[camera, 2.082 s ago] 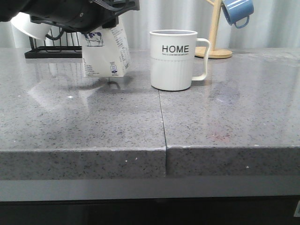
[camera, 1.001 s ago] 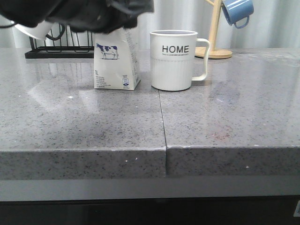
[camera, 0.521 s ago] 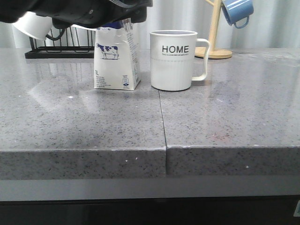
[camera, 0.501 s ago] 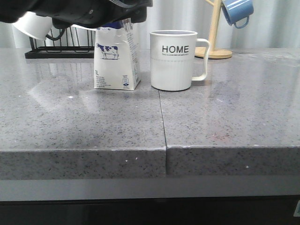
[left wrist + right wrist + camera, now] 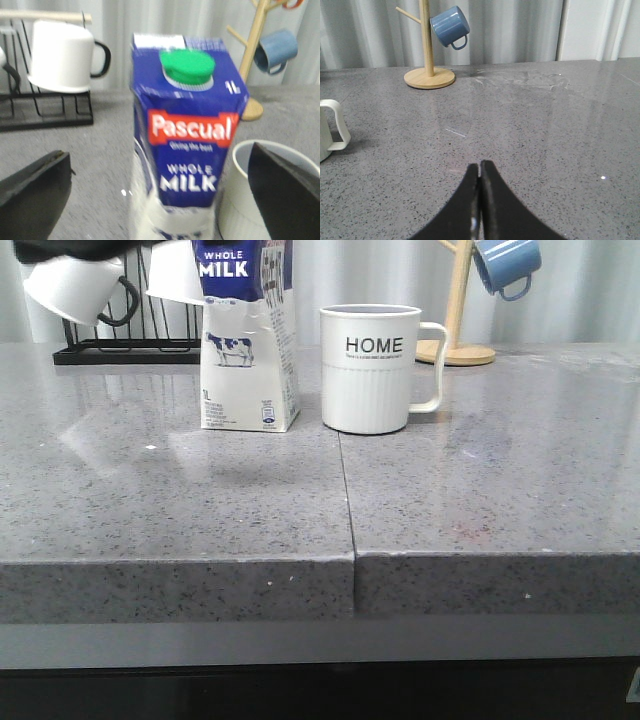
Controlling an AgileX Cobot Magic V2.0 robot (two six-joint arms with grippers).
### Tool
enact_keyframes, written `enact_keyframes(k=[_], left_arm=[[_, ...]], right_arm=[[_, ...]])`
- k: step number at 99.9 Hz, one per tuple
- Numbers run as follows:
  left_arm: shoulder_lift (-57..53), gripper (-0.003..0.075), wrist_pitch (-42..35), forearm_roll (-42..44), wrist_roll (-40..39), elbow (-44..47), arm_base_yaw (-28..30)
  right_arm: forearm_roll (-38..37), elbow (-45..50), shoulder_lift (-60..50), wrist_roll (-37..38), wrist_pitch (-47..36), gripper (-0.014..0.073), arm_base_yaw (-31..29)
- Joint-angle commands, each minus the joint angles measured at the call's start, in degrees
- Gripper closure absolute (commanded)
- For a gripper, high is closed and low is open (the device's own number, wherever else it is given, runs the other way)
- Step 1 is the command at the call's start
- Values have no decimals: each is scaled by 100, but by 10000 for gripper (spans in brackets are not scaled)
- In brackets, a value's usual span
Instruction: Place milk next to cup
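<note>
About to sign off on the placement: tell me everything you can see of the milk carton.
The milk carton stands upright on the grey countertop, just left of the HOME cup, with a narrow gap between them. It looks like printed card: blue top with a green screw cap, "Pascual WHOLE MILK" lettering, white lower body with a small cow picture. The left tool is open and backed off from it, fingers clear of its sides.
</note>
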Motion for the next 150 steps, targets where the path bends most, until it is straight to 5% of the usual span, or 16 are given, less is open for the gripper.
enact_keyframes(k=[1, 29, 55, 76, 118, 132, 150], left_arm=[[-608, 31, -216, 463, 10, -20, 258], [-1712, 43, 1651, 1515, -166, 9, 1868], [-2471, 48, 3312, 4343, -3059, 23, 3334], [-3162, 49, 3866, 5125, -3640, 363, 3477], [-5282, 60, 3806, 4768, -3653, 1983, 3477], [-5691, 189, 3796, 4768, -3653, 2253, 3477], [-5788, 570, 3807, 4768, -3602, 2315, 3477]], right_arm=[[-37, -154, 59, 7, -434, 713, -28], [-37, -154, 59, 7, -434, 713, -28], [-37, -154, 59, 7, -434, 713, -28], [-37, -154, 59, 7, -434, 713, -28], [-37, -154, 59, 7, -434, 713, -28], [-37, -154, 59, 7, -434, 713, -28], [-37, -154, 59, 7, -434, 713, -28]])
